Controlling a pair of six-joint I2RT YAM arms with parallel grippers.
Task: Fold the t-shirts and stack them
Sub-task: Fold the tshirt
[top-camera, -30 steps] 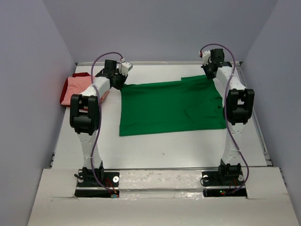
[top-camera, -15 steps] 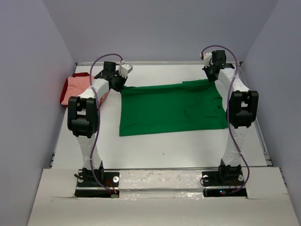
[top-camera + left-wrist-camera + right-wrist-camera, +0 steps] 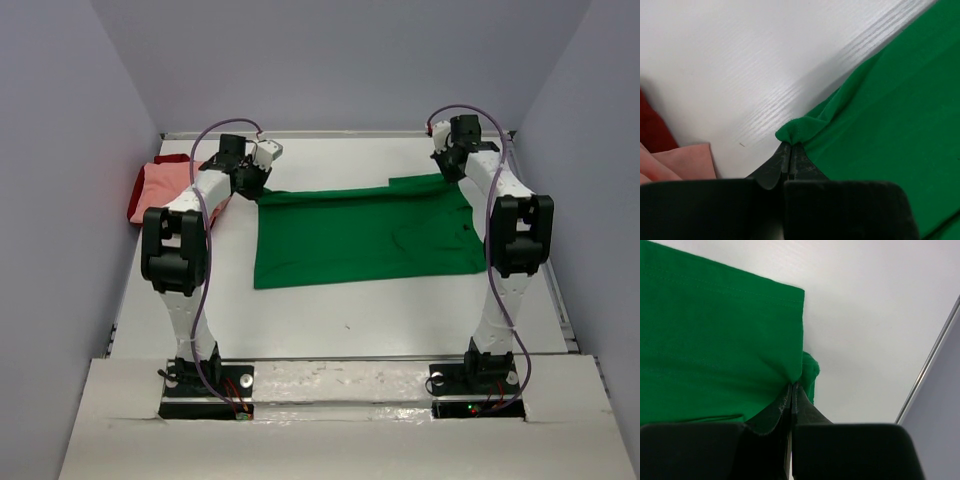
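"Where's the green shirt (image 3: 365, 235)?"
"Spread on the white table (image 3: 400, 320), in the middle. The left claw (image 3: 790, 146) pinches one far corner, the right claw (image 3: 791, 386) the other."
"And the pink shirt (image 3: 165, 190)?"
"Far left, over the red shirt (image 3: 135, 200)."

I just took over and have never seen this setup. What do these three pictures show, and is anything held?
The overhead picture looks from behind two robot arms: left arm, right arm. The other two come from a camera on each wrist, showing its own fingers. On the white table lies a spread green t-shirt; far left, a salmon pink t-shirt with a dark red t-shirt showing at its edges. The left fingers and right fingers are each shut on the green one's far edge, at opposite ends.
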